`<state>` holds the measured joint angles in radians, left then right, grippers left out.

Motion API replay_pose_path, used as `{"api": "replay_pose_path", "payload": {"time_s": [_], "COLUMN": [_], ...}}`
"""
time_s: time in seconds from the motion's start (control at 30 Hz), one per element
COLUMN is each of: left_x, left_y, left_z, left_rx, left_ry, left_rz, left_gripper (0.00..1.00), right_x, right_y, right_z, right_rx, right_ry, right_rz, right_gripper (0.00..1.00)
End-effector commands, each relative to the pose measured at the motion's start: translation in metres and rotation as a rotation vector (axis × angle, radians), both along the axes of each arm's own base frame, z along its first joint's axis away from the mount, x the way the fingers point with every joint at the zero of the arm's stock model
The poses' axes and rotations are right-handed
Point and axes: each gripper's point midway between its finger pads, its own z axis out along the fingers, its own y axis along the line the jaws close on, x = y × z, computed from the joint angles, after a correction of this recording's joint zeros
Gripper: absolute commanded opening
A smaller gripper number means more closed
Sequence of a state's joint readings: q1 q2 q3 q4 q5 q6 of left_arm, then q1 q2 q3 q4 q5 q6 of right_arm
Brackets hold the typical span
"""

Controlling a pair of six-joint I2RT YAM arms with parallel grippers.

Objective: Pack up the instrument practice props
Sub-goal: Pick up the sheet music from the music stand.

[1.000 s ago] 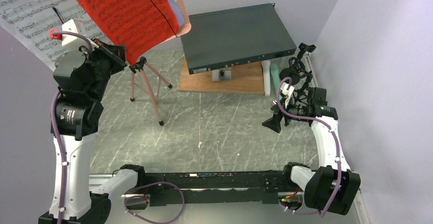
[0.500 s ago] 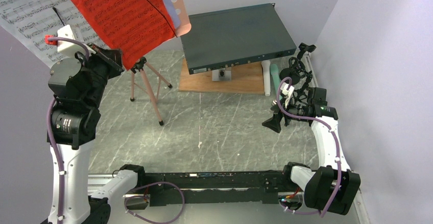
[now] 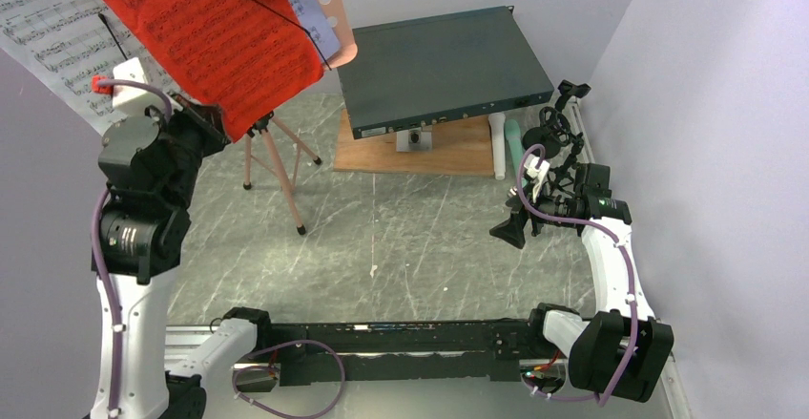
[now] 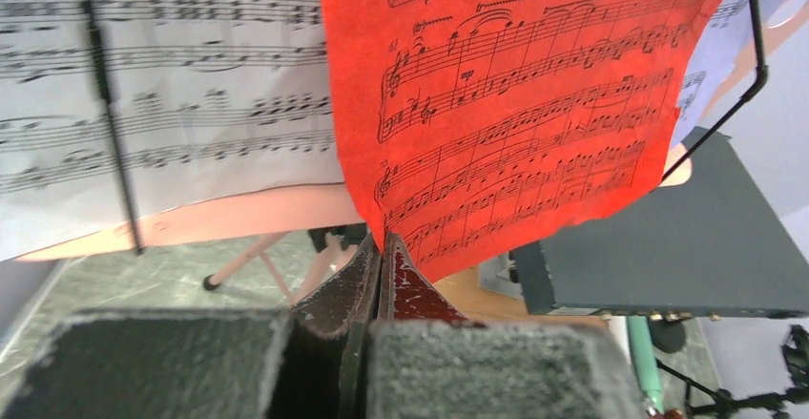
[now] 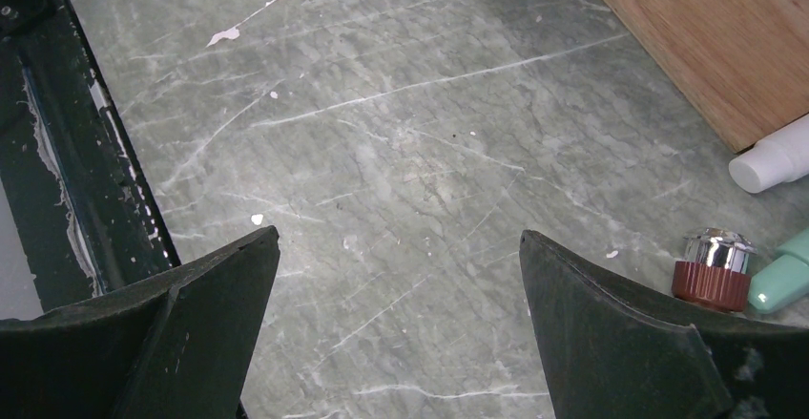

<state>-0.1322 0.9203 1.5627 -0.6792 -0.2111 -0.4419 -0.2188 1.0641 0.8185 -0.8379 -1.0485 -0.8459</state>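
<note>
Red sheet (image 4: 515,104) is clamped at its lower edge in the left gripper (image 4: 381,259) jaws, apparently for removal. Right gripper (image 5: 396,324) jaws are held wide, empty. Next, the sheet likely has to be slid from under the wire retainer (image 4: 754,18).

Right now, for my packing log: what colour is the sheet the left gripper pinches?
Red sheet with black printed notes, clearest in the left wrist view.

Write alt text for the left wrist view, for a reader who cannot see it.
The left gripper is shut on the bottom edge of a red sheet-music page. A white sheet-music page rests to its left on the ledge of the salmon-pink stand, and a dark grey box lies behind at right.
</note>
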Motion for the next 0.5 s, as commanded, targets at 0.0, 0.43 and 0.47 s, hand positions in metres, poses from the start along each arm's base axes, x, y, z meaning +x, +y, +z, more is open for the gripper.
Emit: {"api": "replay_pose_path", "payload": {"time_s": [0.0,0.43,0.47], "left_x": [-0.021,-0.080,-0.086], "left_y": [0.027,0.042,0.045], "left_z": [-0.005,0.015,0.014], "left_rx": [0.060,0.127,0.127], "left_ry": [0.006,-0.143,-0.148], "left_rz": [0.125,0.153,0.164], "left_gripper": [0.00,0.00,0.00], "right_x": [0.002,0.003,0.003], "right_y": [0.002,0.002,0.002], "right_z": [0.006,0.004,0.004], "right_rx": [-0.004,-0.002,-0.001], "right_ry": [-0.044,-0.036,-0.034], "right_rz": [0.020,0.017,0.017], "right_gripper": [1.00,1.00,1.00]}}
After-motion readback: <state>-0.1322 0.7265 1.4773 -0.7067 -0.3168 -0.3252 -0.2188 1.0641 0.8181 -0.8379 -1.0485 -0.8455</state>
